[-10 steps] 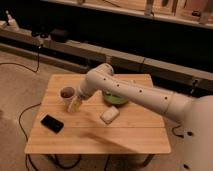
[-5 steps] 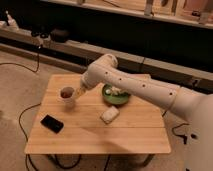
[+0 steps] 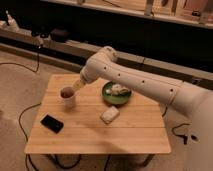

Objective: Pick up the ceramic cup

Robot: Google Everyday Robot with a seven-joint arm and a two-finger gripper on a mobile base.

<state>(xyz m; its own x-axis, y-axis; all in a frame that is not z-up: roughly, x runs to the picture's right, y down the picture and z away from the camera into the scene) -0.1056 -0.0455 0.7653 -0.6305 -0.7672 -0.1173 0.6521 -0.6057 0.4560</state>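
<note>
Claw (image 3: 74,88) shows up and to the right of the mouth of the cup (image 3: 67,98). Whether it is spread or pressed together cannot be told, nor whether it touches the rim. The cup stands upright on the left part of the desk (image 3: 95,136), white outside and dark reddish-brown inside. The white arm (image 3: 137,82) reaches towards it from the right, slanting down over the desk's far edge, with its bulky joint above the far side of the desk.

The desk is a pale wooden top of long boards, standing on a beige floor (image 3: 20,85). Behind it a long low ledge (image 3: 30,44) runs along a dark wall (image 3: 125,30), and a dark boxy thing (image 3: 60,34) sits on the ledge at the left. A black cable (image 3: 38,57) drops from the ledge to the floor.

Right of the cup sits a green bowl (image 3: 106,96) with something pale inside, just below the arm. Nearer than the bowl a white block (image 3: 110,114) lies at a slant. A black phone (image 3: 51,123) lies flat towards the near-left corner, nearer than the cup. Bowl, block and phone each lie apart from the cup.
</note>
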